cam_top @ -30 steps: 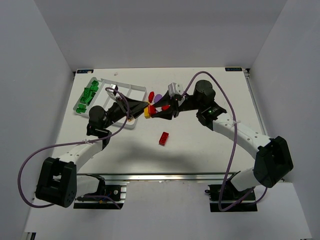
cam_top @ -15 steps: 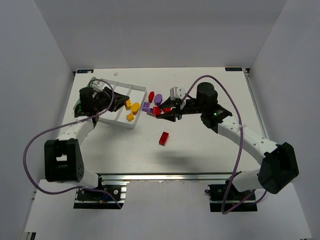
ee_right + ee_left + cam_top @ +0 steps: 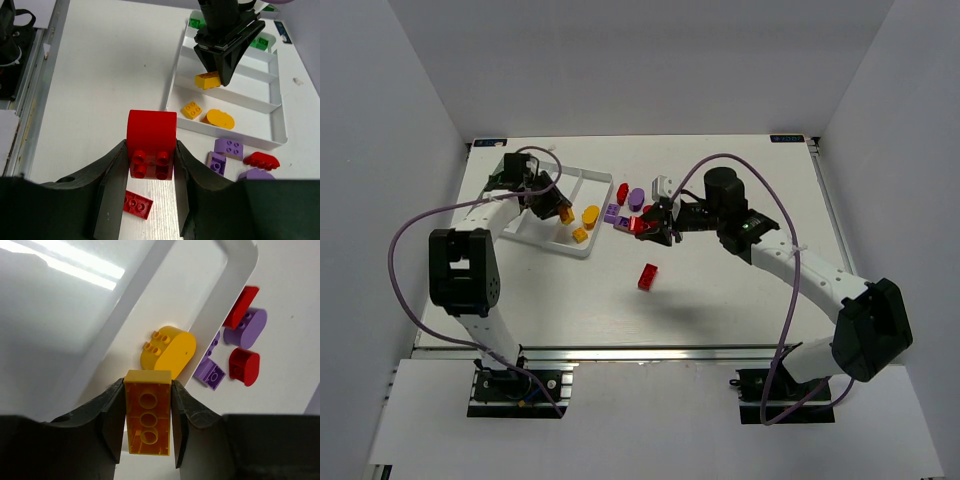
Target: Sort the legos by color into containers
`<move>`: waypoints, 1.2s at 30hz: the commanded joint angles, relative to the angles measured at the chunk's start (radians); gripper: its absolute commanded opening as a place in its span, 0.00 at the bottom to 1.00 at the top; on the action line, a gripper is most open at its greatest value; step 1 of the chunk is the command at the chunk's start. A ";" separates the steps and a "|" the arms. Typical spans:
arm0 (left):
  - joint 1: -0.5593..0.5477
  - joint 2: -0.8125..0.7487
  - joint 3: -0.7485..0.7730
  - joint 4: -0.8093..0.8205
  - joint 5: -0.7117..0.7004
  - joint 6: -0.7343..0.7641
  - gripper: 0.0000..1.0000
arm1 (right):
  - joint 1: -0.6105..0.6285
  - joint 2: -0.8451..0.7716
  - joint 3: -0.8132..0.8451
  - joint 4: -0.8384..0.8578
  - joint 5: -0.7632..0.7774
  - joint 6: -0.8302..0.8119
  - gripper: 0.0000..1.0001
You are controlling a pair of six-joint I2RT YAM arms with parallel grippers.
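Nearest to us, one red rectangular plastic brick lies alone on the white desk. Beyond it, the right gripper has come down a little and pinches a red rounded brick. Farther, the left gripper has swung to the white plastic tray. It clamps a yellow rectangular brick above the compartment holding the yellow oval brick, so we judge that only the release remains.

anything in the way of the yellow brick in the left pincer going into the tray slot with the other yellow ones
Nothing visible does. The left pincer holds the yellow rectangular plastic brick over the white plastic tray; the yellow oval brick lies just ahead in that slot, with bare floor beyond it.
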 commanded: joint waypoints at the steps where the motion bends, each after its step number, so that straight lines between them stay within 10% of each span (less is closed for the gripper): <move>1: -0.041 0.011 0.049 -0.064 -0.045 0.057 0.45 | -0.004 0.013 0.048 -0.015 0.024 -0.006 0.00; 20: -0.069 -0.021 0.095 -0.124 -0.088 0.095 0.68 | -0.007 0.094 0.101 -0.021 0.030 0.051 0.00; 28: -0.066 -0.356 -0.076 -0.143 -0.189 0.121 0.69 | -0.003 0.227 0.236 -0.059 0.059 0.192 0.00; 36: -0.043 -0.714 -0.248 -0.244 -0.402 0.078 0.93 | 0.025 0.519 0.586 -0.161 0.097 0.454 0.00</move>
